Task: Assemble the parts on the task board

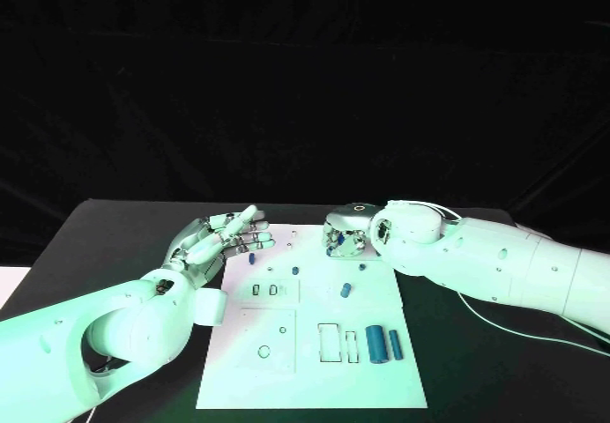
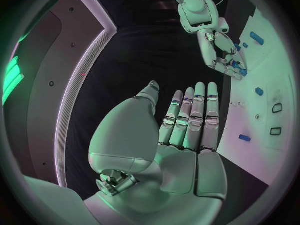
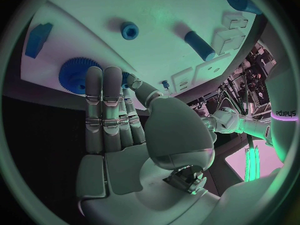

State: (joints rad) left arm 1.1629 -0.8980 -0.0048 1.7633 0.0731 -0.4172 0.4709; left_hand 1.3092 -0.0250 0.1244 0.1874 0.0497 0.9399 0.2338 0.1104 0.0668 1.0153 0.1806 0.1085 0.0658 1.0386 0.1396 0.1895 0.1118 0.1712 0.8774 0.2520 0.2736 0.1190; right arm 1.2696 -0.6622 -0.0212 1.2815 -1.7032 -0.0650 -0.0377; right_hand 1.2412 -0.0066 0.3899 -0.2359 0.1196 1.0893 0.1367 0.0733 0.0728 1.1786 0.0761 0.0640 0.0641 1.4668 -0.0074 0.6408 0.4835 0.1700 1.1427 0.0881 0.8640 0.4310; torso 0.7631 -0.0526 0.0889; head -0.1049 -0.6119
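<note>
Both arms are smooth white shells. The left hand point(image 1: 219, 236) and right hand point(image 1: 345, 236) are silver, with segmented metallic fingers. A thin cable loops along the right arm point(image 1: 509, 264), whose casing shows small dark screw holes.

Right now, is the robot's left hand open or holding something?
Open. The left hand holds nothing: in its wrist view the fingers lie straight side by side above a bare palm, beside the white board.
</note>
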